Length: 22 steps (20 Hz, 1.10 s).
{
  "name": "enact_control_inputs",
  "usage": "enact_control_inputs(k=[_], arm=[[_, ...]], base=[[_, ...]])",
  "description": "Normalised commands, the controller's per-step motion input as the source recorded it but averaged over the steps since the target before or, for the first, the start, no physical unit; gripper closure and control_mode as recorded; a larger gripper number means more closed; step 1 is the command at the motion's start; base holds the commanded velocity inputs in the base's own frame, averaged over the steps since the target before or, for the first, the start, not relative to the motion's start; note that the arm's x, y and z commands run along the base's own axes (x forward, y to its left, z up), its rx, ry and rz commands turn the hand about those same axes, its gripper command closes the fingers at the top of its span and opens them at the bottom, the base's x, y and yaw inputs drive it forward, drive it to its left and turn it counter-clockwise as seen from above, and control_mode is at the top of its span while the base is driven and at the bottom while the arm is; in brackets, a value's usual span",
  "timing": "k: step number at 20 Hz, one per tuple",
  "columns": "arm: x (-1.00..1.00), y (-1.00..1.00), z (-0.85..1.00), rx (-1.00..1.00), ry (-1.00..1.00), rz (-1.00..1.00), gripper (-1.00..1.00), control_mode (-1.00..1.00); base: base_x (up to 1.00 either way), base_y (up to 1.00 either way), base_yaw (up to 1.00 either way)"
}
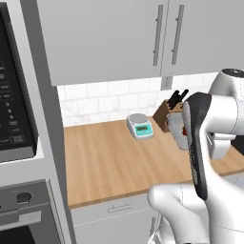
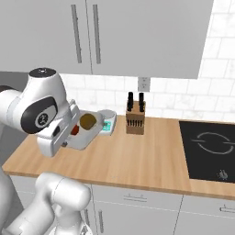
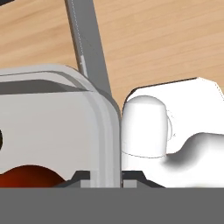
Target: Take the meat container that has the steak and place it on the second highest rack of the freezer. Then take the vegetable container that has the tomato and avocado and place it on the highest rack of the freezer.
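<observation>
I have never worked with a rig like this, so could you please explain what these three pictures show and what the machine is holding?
A white robot arm works at a wooden kitchen counter. Two pictures come from cameras behind the arm, to its left and right; the third looks along its hand. The gripper is shut on the rim of a pale grey container, lifted above the counter and tilted. Inside it lie a brown avocado and a red tomato. On the counter stand a small kitchen scale and a knife block; a black cooktop is set in to the right.
</observation>
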Motion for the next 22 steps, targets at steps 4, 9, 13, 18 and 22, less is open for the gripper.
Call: enact_control_inputs(k=[4,9,13,18,22], arm=[[0.0,0.0,0.03,0.0,0.0,0.0,1.0,-1.0],[0.0,0.0,0.06,0.0,0.0,0.0,1.0,-1.0],[0.0,-0.17,0.05,0.0,0.0,0.0,1.0,-1.0],[0.0,-0.15,0.02,0.01,0.0,0.0,1.0,-1.0],[0.0,-0.02,0.0,0.0,0.0,0.0,1.0,1.0]], base=[[0.0,0.0,0.0],[0.0,0.0,0.0],[0.0,0.0,0.0],[0.0,0.0,0.0],[-0.17,-0.04,0.0]])
